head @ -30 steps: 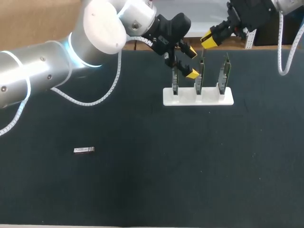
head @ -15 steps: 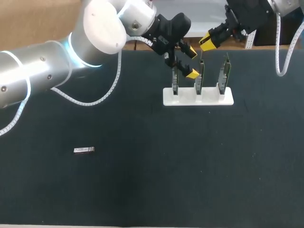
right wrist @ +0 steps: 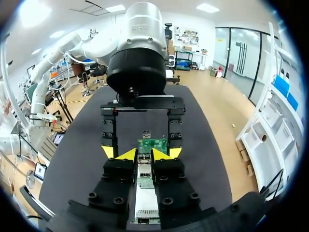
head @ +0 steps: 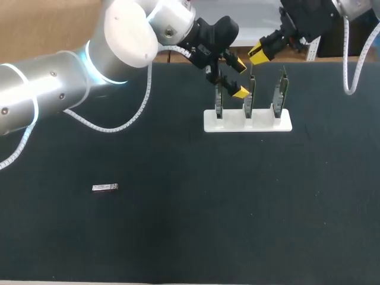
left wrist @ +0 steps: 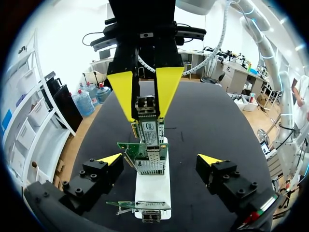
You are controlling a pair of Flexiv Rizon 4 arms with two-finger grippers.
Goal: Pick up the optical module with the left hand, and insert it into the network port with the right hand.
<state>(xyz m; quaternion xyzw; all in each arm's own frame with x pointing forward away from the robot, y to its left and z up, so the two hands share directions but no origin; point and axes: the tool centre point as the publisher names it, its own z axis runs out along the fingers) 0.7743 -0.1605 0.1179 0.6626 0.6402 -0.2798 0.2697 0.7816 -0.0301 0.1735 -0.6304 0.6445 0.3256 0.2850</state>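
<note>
The optical module point(head: 105, 187) is a small silvery metal bar. It is held between my right gripper's fingers; another small bar lies flat on the black table point(head: 190, 225) at the lower left of the head view, on my left arm's side, its long side running left to right, well apart from the cards. Three green circuit cards point(head: 281, 89) stand upright on edge, side by side in a white holder point(head: 247, 122) at the upper middle, and my left wrist view shows a network port point(left wrist: 149, 165) as a silvery metal cage on a card.
</note>
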